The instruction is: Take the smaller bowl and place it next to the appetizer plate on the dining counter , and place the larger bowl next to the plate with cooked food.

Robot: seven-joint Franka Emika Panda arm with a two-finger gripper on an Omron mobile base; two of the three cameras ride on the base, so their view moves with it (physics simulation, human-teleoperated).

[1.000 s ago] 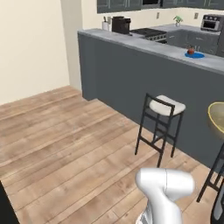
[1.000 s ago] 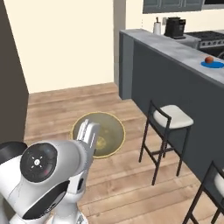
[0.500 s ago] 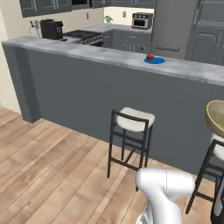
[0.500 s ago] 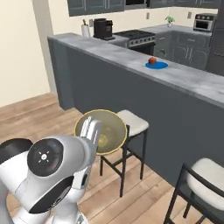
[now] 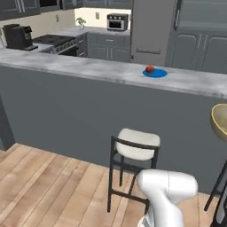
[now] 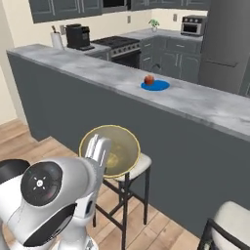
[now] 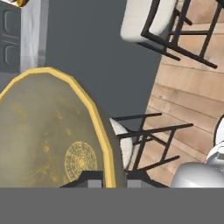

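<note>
My gripper (image 6: 100,144) is shut on the rim of a round tan-gold bowl (image 6: 115,151) with a lighter yellow rim, held tilted in the air in front of the dining counter (image 6: 88,66). The same bowl (image 5: 220,121) juts in at the right edge of the left base view and is large in the hand view (image 7: 43,131), with the gripper (image 7: 109,177) pinching its rim. I cannot tell which of the two bowls it is. The appetizer plate (image 5: 155,73), blue with a small red food (image 5: 150,69), lies on the counter top (image 5: 88,68), as also seen from the right (image 6: 155,86).
A bar stool with a white seat (image 5: 135,144) stands against the counter's dark front, just below the held bowl (image 6: 140,164). A second stool (image 6: 234,222) is at the lower right. A coffee machine (image 5: 17,36) and a stove are on the back counter.
The whole picture has shifted: the base has moved round to face the counter front, and the blue plate now lies ahead. The bowl stays in the shut gripper.
</note>
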